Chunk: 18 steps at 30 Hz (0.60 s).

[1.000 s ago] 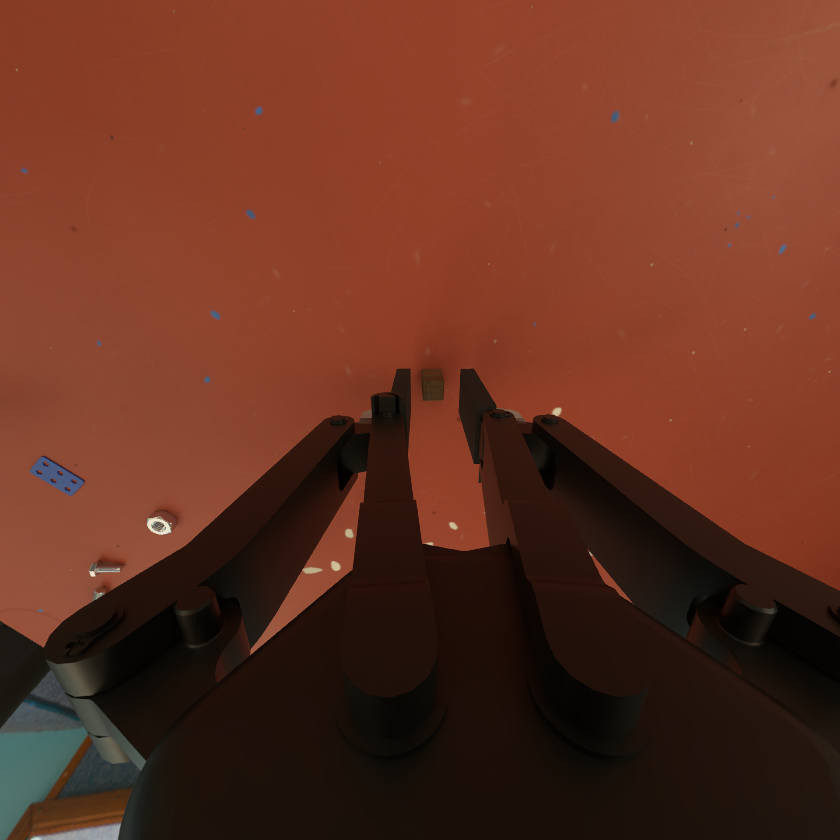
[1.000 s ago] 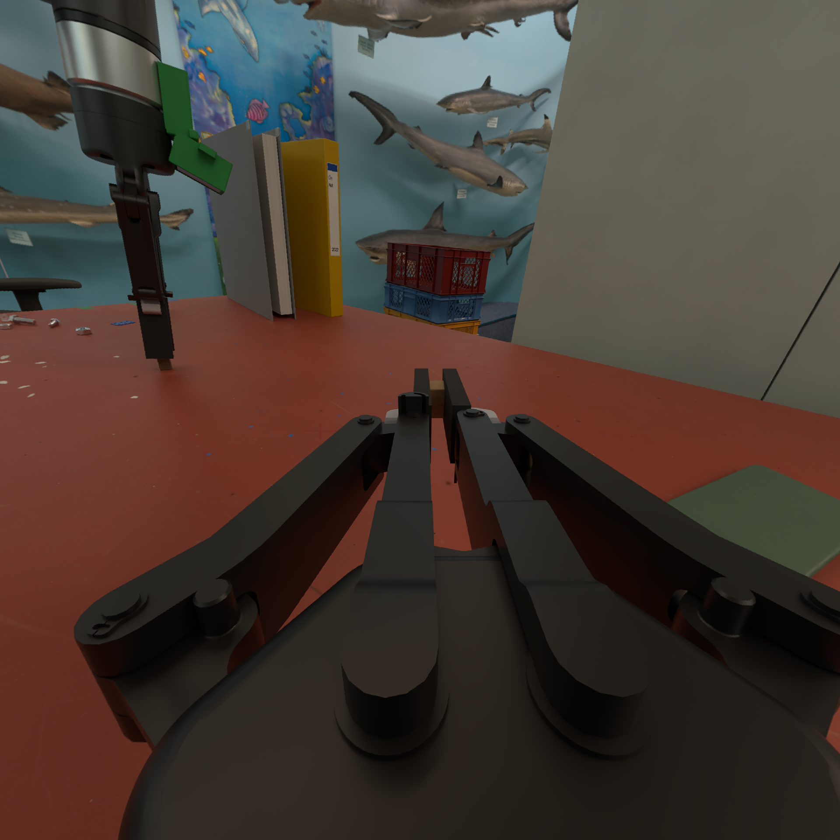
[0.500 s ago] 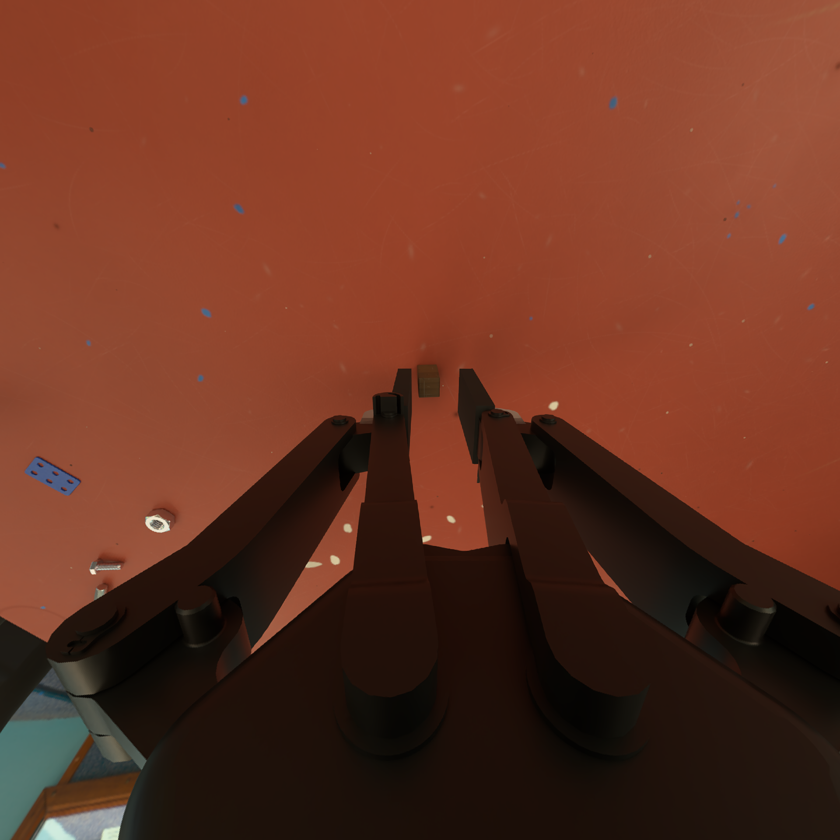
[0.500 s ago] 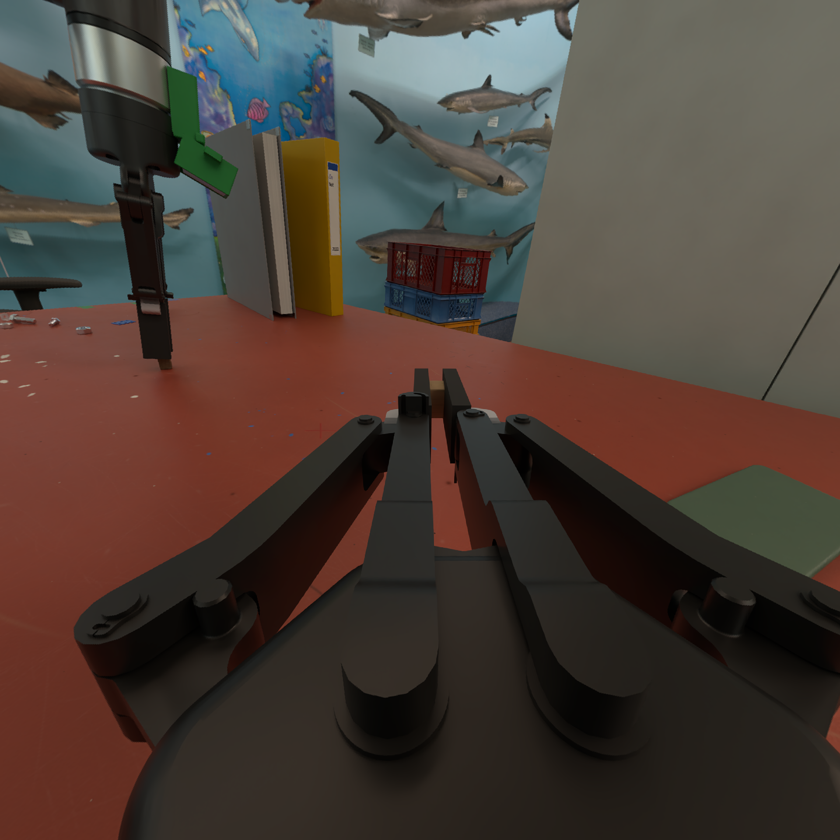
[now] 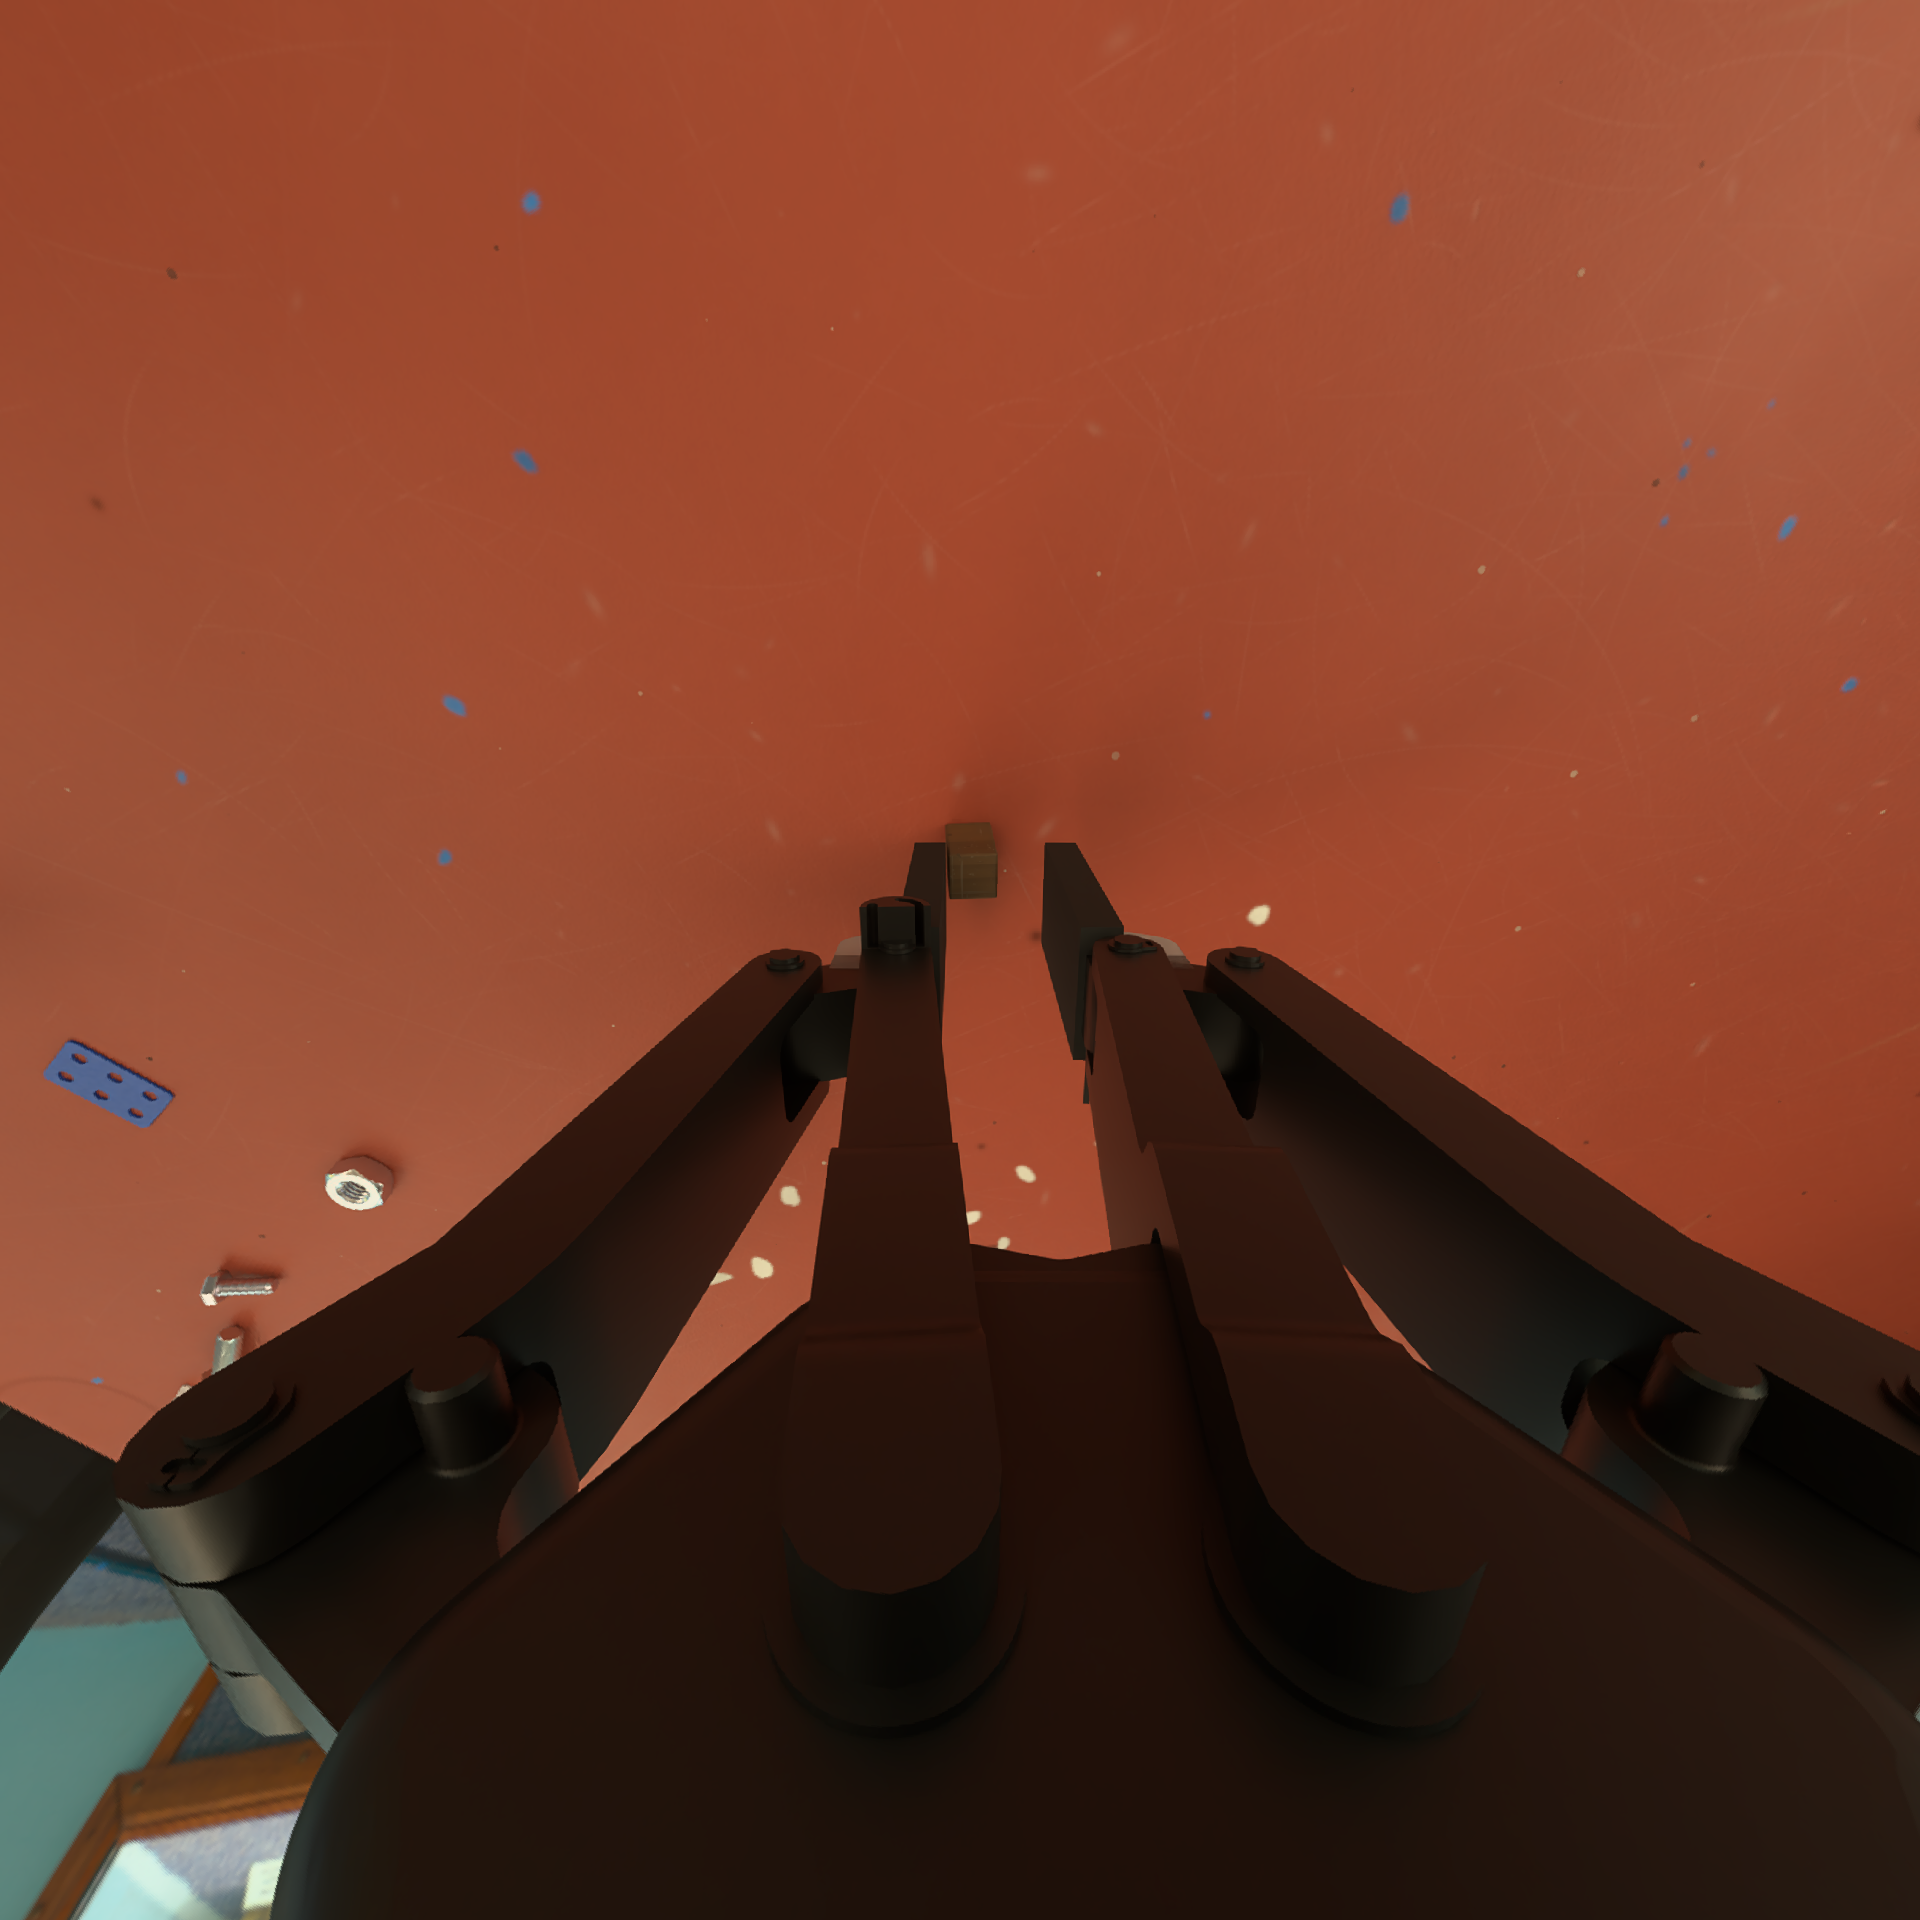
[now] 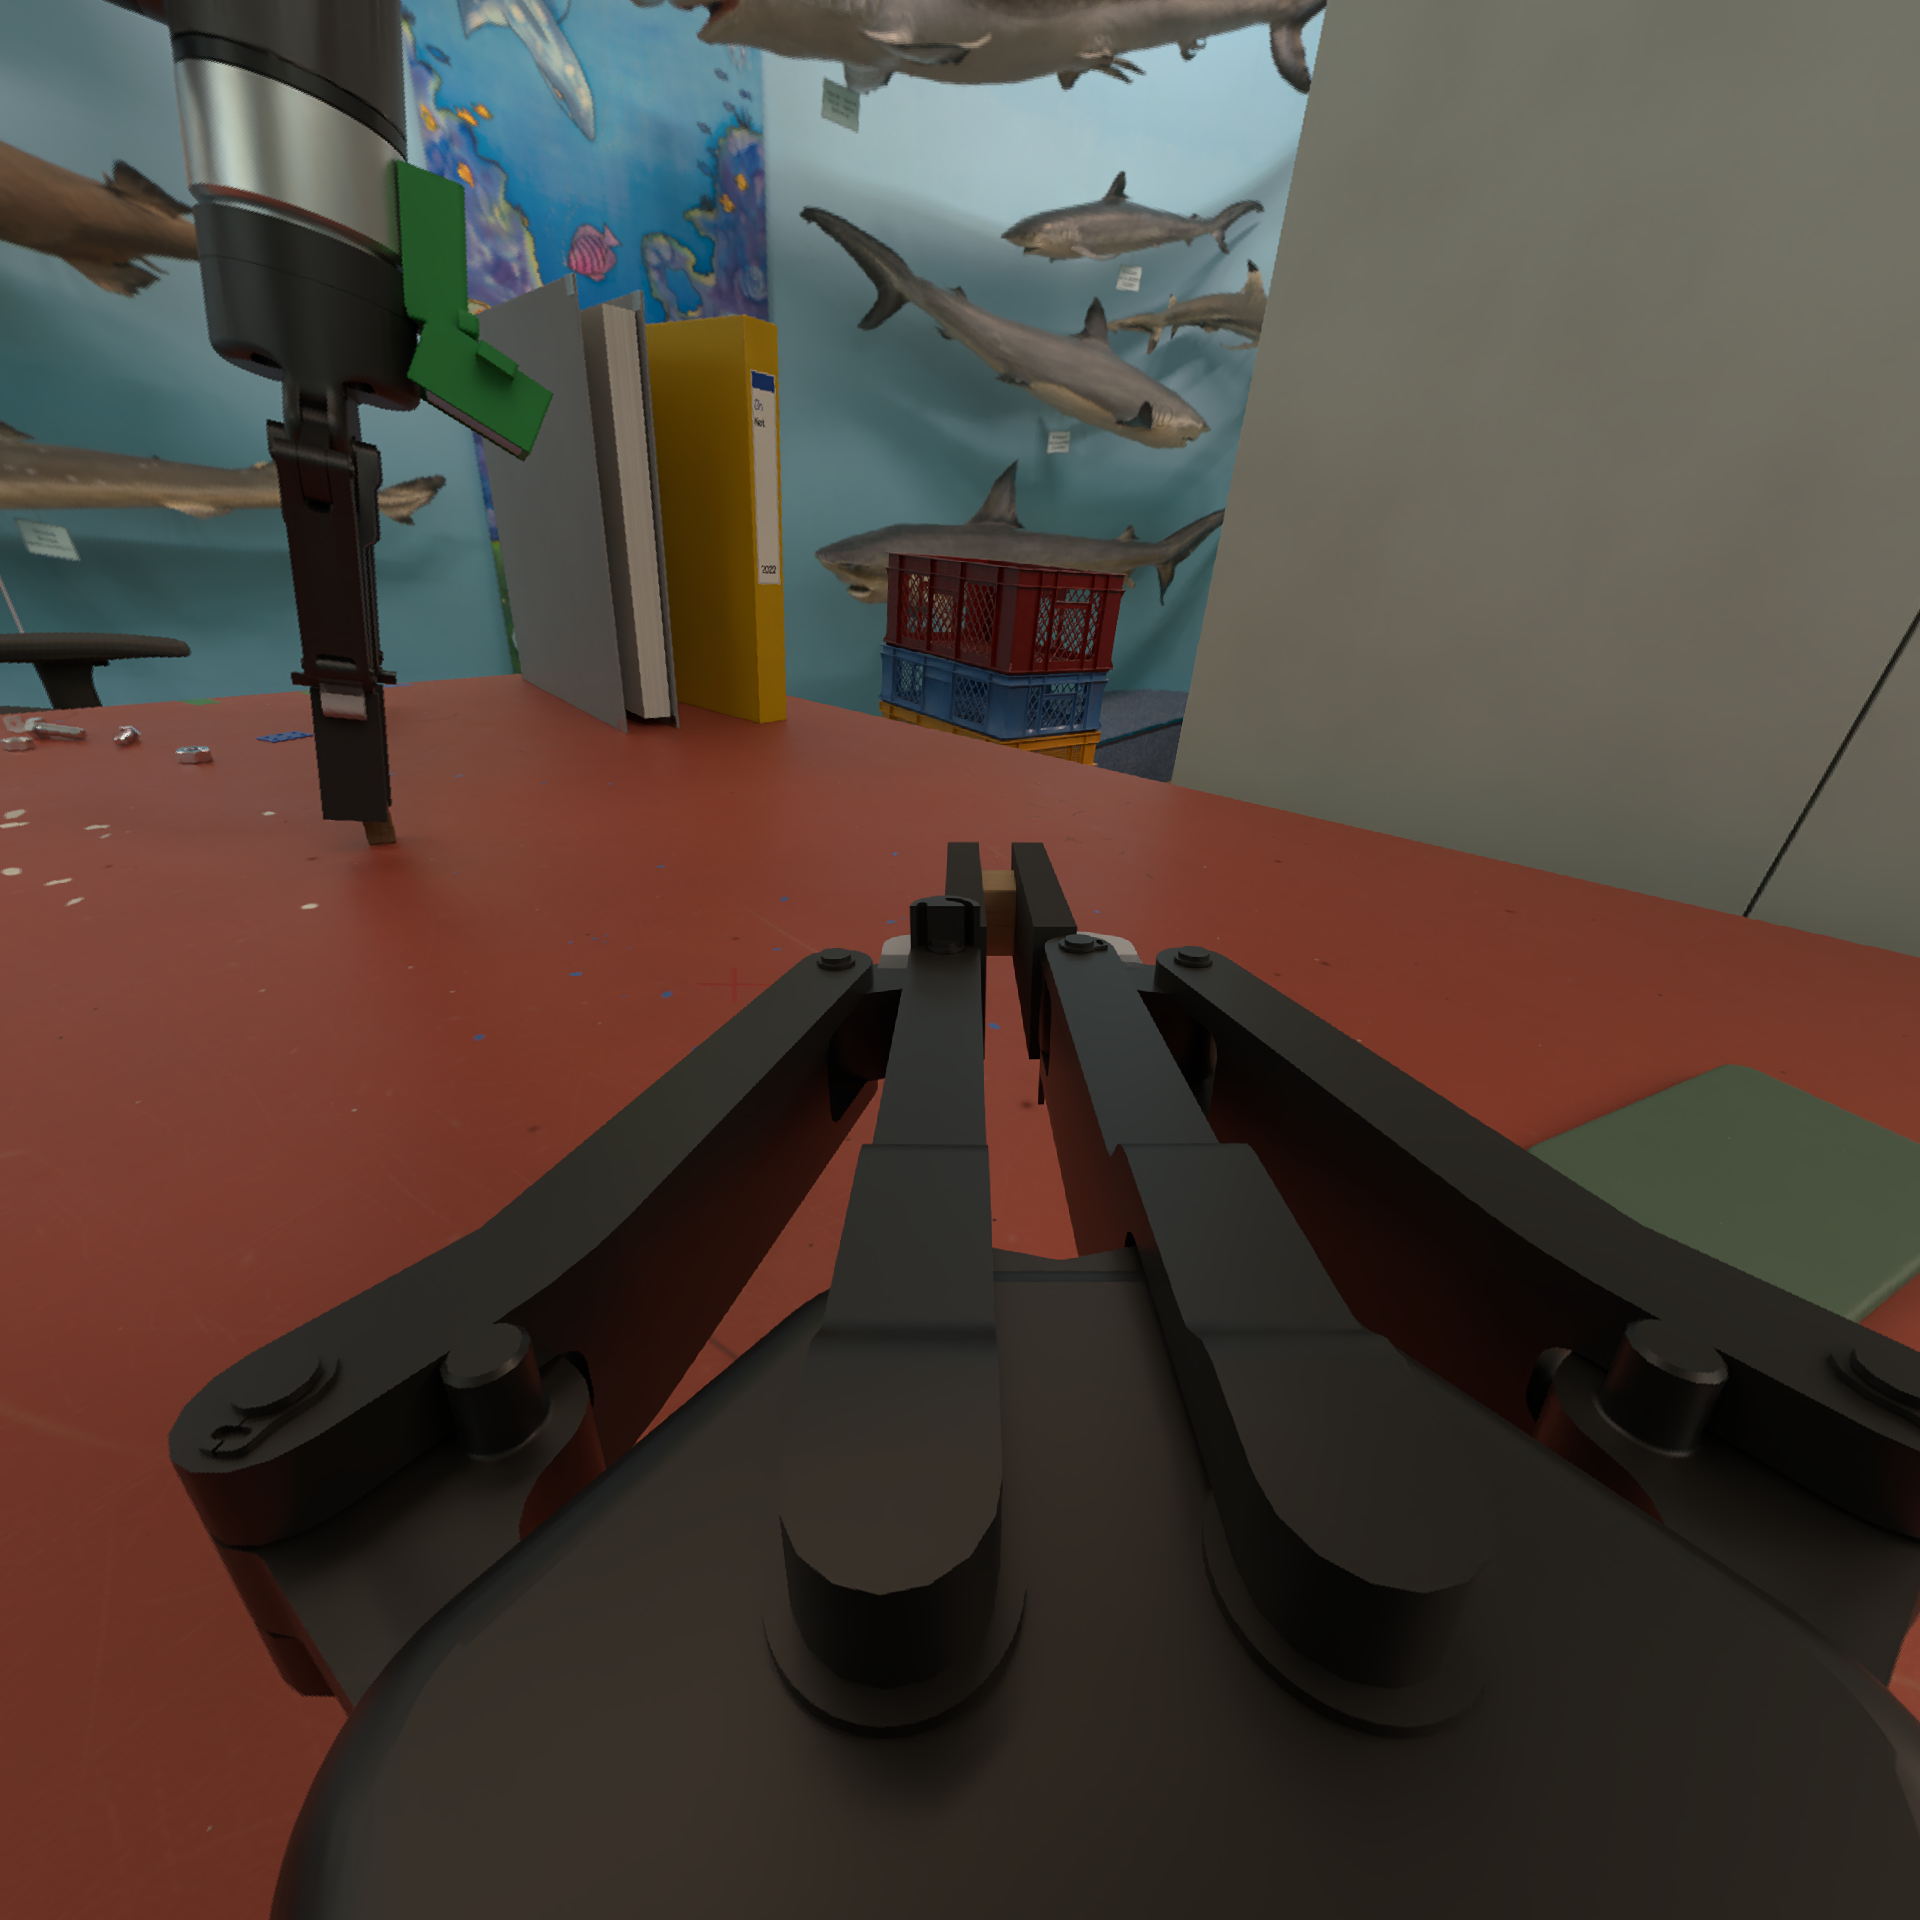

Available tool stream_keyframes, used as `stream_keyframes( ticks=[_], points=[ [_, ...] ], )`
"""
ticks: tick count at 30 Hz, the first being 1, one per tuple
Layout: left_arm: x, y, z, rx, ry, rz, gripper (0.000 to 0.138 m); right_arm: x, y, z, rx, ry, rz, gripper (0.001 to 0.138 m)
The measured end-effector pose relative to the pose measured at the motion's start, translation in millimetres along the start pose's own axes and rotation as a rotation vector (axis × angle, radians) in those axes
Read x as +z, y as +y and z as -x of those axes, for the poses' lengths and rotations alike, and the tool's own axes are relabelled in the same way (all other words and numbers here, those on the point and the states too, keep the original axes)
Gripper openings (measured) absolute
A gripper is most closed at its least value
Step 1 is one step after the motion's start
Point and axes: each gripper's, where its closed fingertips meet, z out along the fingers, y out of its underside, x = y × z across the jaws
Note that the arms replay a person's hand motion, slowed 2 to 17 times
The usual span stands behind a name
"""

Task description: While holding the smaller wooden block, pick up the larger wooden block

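In the left wrist view my left gripper [image 5: 994, 854] points down at the red table [image 5: 935, 416] with its jaws apart. A small brown wooden block [image 5: 971, 864] sits on the table between the fingertips, close to the left finger and apart from the right one. In the right wrist view my right gripper [image 6: 995, 868] is shut on a pale wooden block [image 6: 1000, 902] and holds it low over the table. The left gripper [image 6: 353, 800] also shows far left in that view, standing upright with the brown block [image 6: 380, 832] at its tips.
A blue perforated plate [image 5: 109, 1084], a nut [image 5: 358, 1182] and bolts [image 5: 237, 1288] lie left of the left gripper. Binders [image 6: 717, 520] stand at the table's back. A green mat [image 6: 1766, 1174] lies right of the right gripper. A grey panel [image 6: 1558, 416] stands behind.
In the left wrist view the brown block has drifted left, from midway between the fingers to next to the left finger. The left wrist has turned a little. The right gripper has not moved.
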Motion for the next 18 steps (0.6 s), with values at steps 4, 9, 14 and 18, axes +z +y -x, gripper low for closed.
stream_keyframes(
  ticks=[4,9,14,18],
  points=[
    [0.0,0.0,-0.3,-0.001,0.002,0.000,0.024,0.1,0.1,0.1,0.000,-0.001,0.000,0.008],
    [-0.1,-0.2,-0.5,-0.002,0.003,-0.001,0.024,0.2,0.2,0.4,0.000,-0.002,0.001,0.008],
    [-0.1,-0.6,-0.2,-0.005,0.001,-0.003,0.024,0.3,0.1,0.8,-0.001,-0.003,0.001,0.008],
    [-0.2,-0.9,0.4,-0.007,-0.003,-0.005,0.024,0.4,0.2,1.0,-0.002,-0.004,0.002,0.008]
  ],
)
